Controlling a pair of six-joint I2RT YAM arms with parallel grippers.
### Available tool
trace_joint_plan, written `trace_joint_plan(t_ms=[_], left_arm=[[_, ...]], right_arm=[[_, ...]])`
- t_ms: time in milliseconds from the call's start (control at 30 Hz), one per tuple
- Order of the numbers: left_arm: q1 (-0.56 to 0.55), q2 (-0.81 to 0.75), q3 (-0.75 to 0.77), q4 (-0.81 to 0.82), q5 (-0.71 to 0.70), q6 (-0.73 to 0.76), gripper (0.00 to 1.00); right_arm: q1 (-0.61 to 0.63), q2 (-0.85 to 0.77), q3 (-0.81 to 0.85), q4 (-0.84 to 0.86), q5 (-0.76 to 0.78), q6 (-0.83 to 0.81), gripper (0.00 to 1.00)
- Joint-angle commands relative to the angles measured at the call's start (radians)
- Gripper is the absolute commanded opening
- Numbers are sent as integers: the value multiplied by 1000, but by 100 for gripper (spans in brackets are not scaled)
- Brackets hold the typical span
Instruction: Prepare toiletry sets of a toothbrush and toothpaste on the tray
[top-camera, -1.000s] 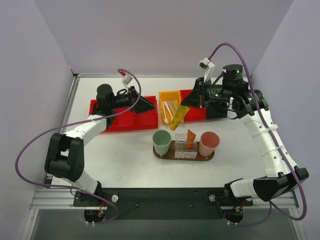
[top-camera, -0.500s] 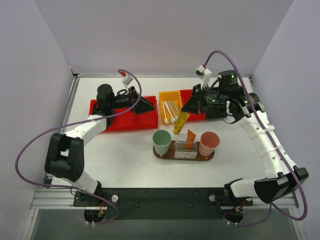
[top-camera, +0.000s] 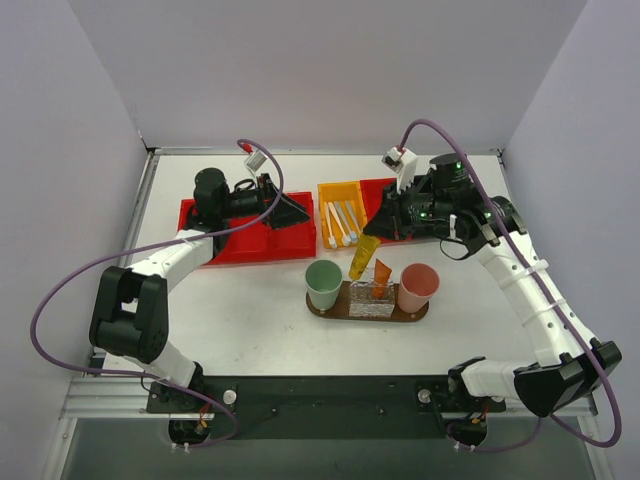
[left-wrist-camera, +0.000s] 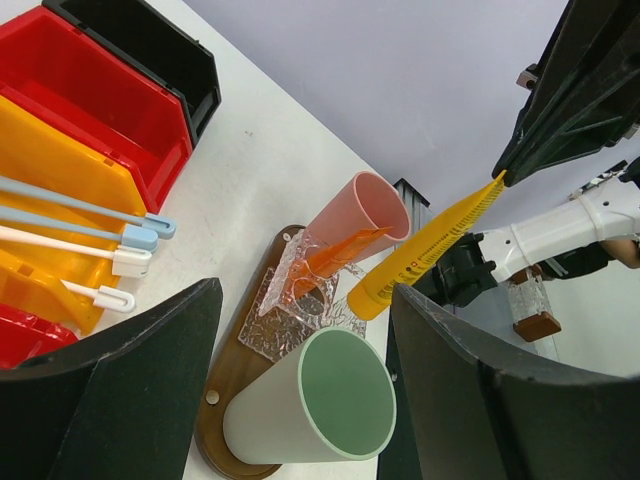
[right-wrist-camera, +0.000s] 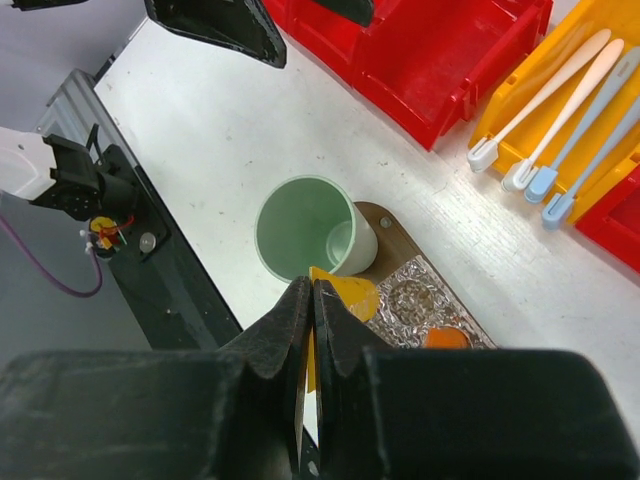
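Pale lilac walls close in a white table (top-camera: 230, 310). From above, my right gripper (top-camera: 377, 231) pinches a yellow toothpaste tube (top-camera: 361, 256), tilted over the wooden tray (top-camera: 336, 314). The left gripper (top-camera: 292, 210) hovers at a red bin (top-camera: 250, 242). On the left wrist view its fingers are spread wide. On the right wrist view the jaws clamp the tube beside a green cup (right-wrist-camera: 305, 235).

We see a white table (top-camera: 250, 320) boxed in by plain, pale lavender walls: a back wall (top-camera: 320, 70), a left wall (top-camera: 60, 200) and a right wall (top-camera: 590, 150). Along its near edge run a black strip (top-camera: 330, 392) and an aluminium rail (top-camera: 105, 400). The light is even, the shadows soft.
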Motion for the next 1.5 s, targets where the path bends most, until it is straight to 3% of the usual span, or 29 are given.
trace_joint_plan(t_ms=[0, 1467], left_arm=[[1, -26, 19, 21, 16, 25, 79], [11, -2, 3, 59, 41, 4, 79]], right_arm=[[17, -38, -15, 10, 28, -37, 0], [68, 2, -69, 9, 129, -135, 0]])
